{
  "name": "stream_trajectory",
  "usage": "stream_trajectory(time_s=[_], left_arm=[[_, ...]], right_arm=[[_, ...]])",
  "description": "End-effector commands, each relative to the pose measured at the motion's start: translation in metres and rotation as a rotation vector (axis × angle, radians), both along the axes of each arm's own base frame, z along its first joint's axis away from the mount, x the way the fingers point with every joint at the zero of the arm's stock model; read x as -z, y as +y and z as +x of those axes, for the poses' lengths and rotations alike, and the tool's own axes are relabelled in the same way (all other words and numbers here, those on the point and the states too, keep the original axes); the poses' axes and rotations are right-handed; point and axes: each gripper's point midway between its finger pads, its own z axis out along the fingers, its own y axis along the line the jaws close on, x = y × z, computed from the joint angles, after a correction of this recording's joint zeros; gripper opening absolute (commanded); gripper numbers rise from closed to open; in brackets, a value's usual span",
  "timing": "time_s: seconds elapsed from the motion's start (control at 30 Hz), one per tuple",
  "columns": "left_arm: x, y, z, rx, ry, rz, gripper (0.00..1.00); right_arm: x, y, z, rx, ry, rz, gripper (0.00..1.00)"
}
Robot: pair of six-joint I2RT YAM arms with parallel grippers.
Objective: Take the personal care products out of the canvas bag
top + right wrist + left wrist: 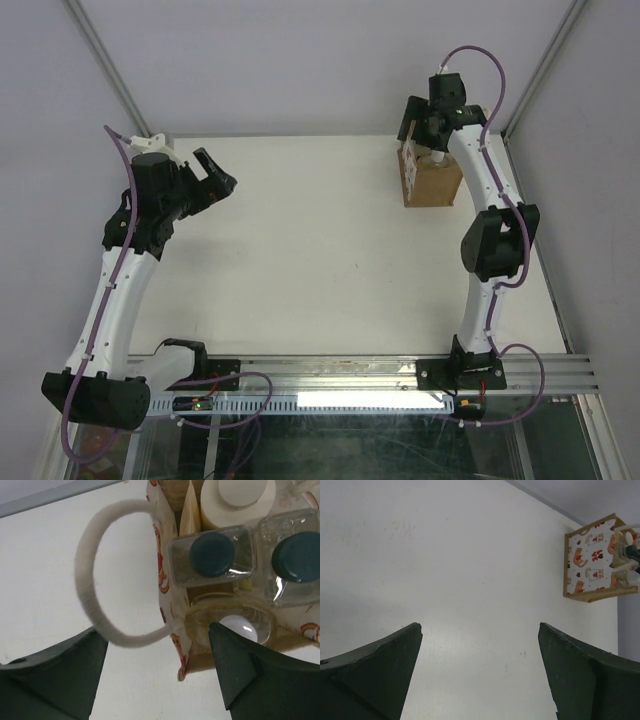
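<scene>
Okay, one white table [300, 260], with a single canvas bag [432, 183] upright at its far right corner. The bag is the reference for everything below.

There are two arms. The right arm [492, 240] reaches up alongside the bag, with the right gripper [157, 680] directly over the bag's open top. Its fingers are spread wide with nothing gripped between them. One finger [55, 675] hangs outside the bag's patterned wall and the other [250, 675] is over the bag's contents.

The left arm [115, 280] is well to the left of the bag. The left gripper [480, 670] is also spread wide, holding nothing, over bare table and pointing toward the bag's patterned side.

There are four bottles, all inside the bag with caps up:
- 2 clear squarish ones with dark caps, side by side mid-bag [212, 555] [297, 557]
- 1 whitish bottle [237, 497] behind them
- 1 amber bottle with a white cap [240, 627] in front of them, right by the right gripper's inner finger

One cream loop handle [92, 575] arcs out over the bag's patterned wall. The second handle is not clearly visible in the right wrist view.
</scene>
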Motion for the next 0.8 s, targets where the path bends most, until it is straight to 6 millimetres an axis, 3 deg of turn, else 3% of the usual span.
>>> stream_trajectory(time_s=[0.0, 0.1, 0.23, 0.3, 0.47, 0.5, 0.77], left_arm=[[-0.024, -0.020, -0.003, 0.070, -0.058, -0.128, 0.99], [-0.026, -0.026, -0.004, 0.098, -0.050, -0.155, 0.99], [-0.027, -0.030, -0.007, 0.118, -0.033, -0.168, 0.99], [-0.028, -0.031, -0.010, 0.129, -0.035, -0.168, 0.99], [-0.027, -0.032, -0.016, 0.136, -0.037, -0.174, 0.99], [-0.027, -0.033, -0.017, 0.138, -0.036, -0.177, 0.99], [-0.018, -0.037, -0.020, 0.154, -0.007, -0.202, 0.99]], right_arm=[[-0.034, 0.009, 0.025, -0.077, -0.117, 0.048, 0.81], [-0.026, 0.007, 0.028, -0.077, -0.099, 0.068, 0.67], [-0.013, 0.003, 0.025, -0.080, -0.057, 0.130, 0.39], [-0.011, 0.001, 0.022, -0.080, -0.043, 0.151, 0.26], [-0.017, 0.012, 0.010, -0.130, -0.038, 0.206, 0.03], [-0.018, 0.015, 0.007, -0.143, -0.032, 0.216, 0.00], [-0.019, 0.047, -0.034, -0.281, 0.037, 0.273, 0.00]])
